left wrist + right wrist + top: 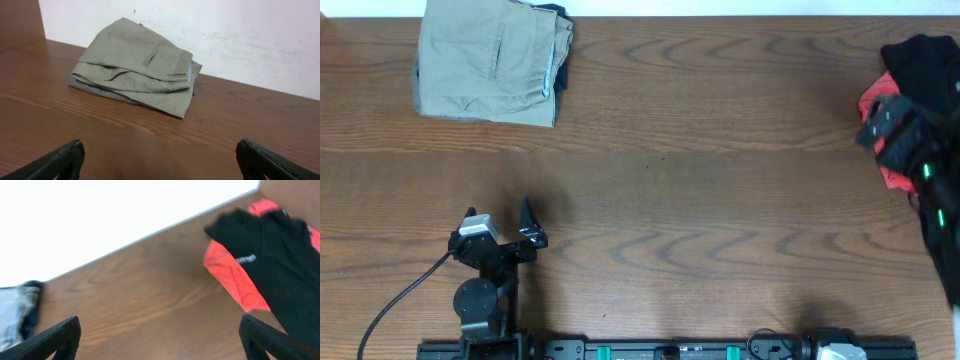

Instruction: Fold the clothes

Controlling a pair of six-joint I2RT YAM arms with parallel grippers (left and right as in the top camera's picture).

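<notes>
khaki-beige cotton trousers [140, 65] lie at the far-left table edge, and they look folded into a compact stack. nearest the left wrist cam is the left gripper [160, 165], jaws spread wide, holding & touching nothing. it hovers over the bare brown wood-grain table [150, 135], well apart from the stack, prob kept clear so the fold isn't disturbed. behind the stack is a white wall [225, 30]. right gripper [162, 342] is also wide & empty, near a black and coral-red garment pile [270, 265] at far right, likely next up.
</notes>
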